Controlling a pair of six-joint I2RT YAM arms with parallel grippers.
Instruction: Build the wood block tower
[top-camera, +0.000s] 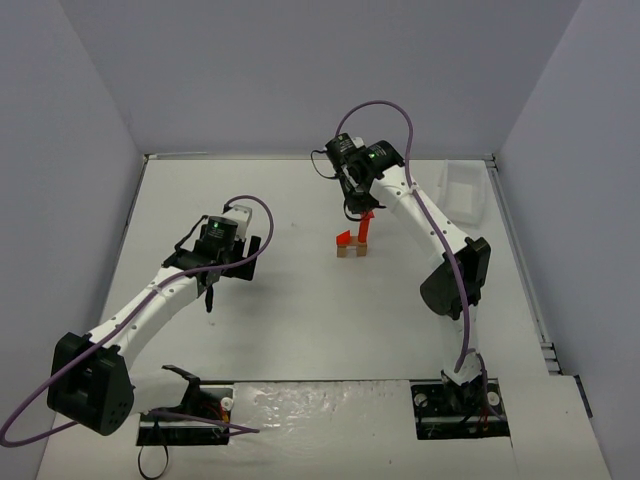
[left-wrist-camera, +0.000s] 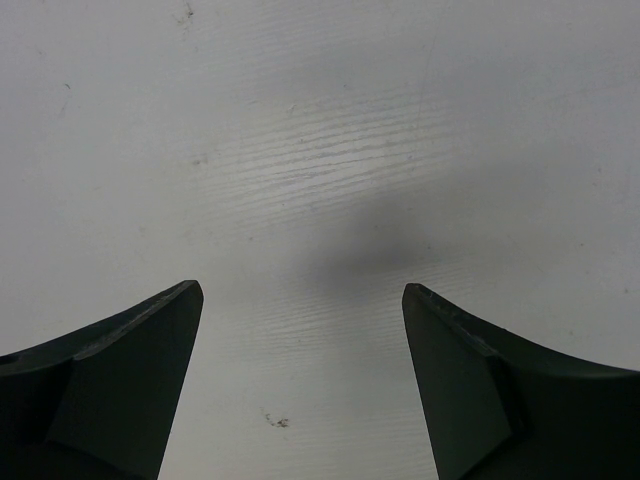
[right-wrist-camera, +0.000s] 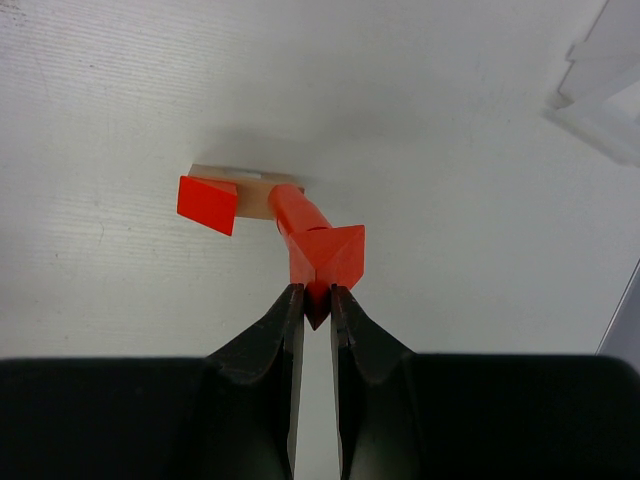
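The right pincer (right-wrist-camera: 317, 293) is seen shut on a red wedge (right-wrist-camera: 338, 258), the near corner of which is nipped between the two black fingers (right-wrist-camera: 262, 350). The held wedge is pressed against the top end of a red cylinder (right-wrist-camera: 292, 215), and the two are touching. The cylinder is stood on the tan block (right-wrist-camera: 258, 198), toward that block's right end as the right wrist camera sees it. The cylinder is drawn slanting in that view, so whether it is truly upright cannot be told.

A second red wedge (right-wrist-camera: 208, 203) is found at the tan block's left end, overlapping it. It is resting on the block. The tan block itself is laid across two small tan blocks on the white table (top-camera: 300, 330).

From above, the right pincer is seen hanging directly over the tan block, with the right arm reaching in from that block's right. A white tray (top-camera: 463, 190) is set well apart from the tan block, to its right and farther from the arm bases, near the table's far right corner.

The left pincer (left-wrist-camera: 300, 287) is held open, its two dark fingers spread wide, and the grain of the table is seen between them. It is placed well apart from the tan block, to that block's left and somewhat nearer the arm bases.
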